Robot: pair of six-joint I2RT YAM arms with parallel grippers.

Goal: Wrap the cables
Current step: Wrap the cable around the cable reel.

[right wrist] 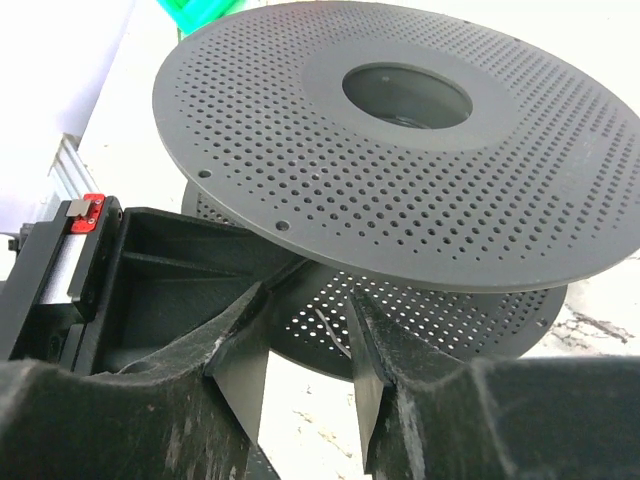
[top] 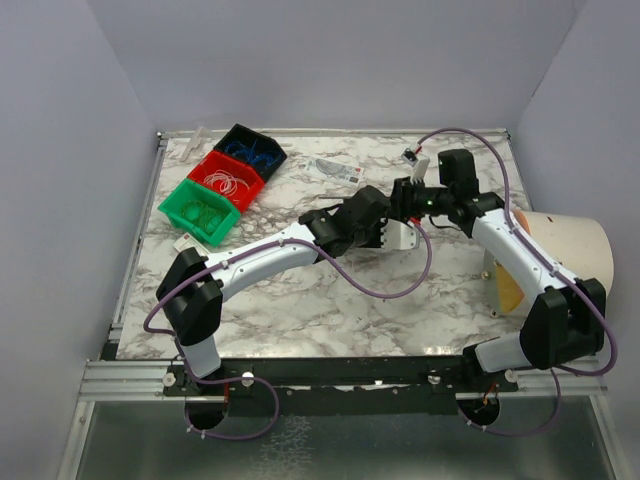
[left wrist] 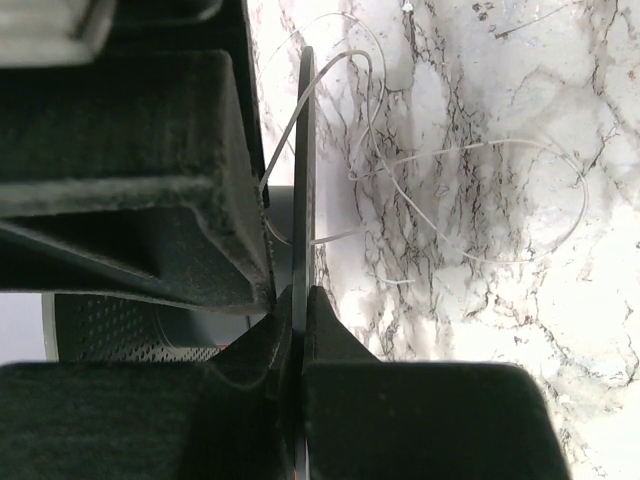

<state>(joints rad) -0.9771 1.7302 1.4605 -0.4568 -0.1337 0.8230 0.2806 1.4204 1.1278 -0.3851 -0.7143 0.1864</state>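
The dark grey perforated spool (right wrist: 400, 170) has two round flanges and a centre hole (right wrist: 407, 95). My left gripper (left wrist: 298, 292) is shut on the thin edge of one flange (left wrist: 305, 150), seen edge-on. A thin pale cable strand (left wrist: 585, 195) lies in loose loops on the marble and runs to the spool. My right gripper (right wrist: 307, 292) is open, with its fingertips at the gap between the flanges, where a short piece of strand (right wrist: 325, 325) shows. In the top view both grippers, left (top: 385, 228) and right (top: 405, 200), meet at the table's middle and largely hide the spool.
Green (top: 200, 212), red (top: 228, 180) and black (top: 250, 150) bins of coiled wires stand in a row at the back left. A printed packet (top: 335, 168) lies at the back centre. A beige dome-shaped object (top: 565, 250) stands at the right edge.
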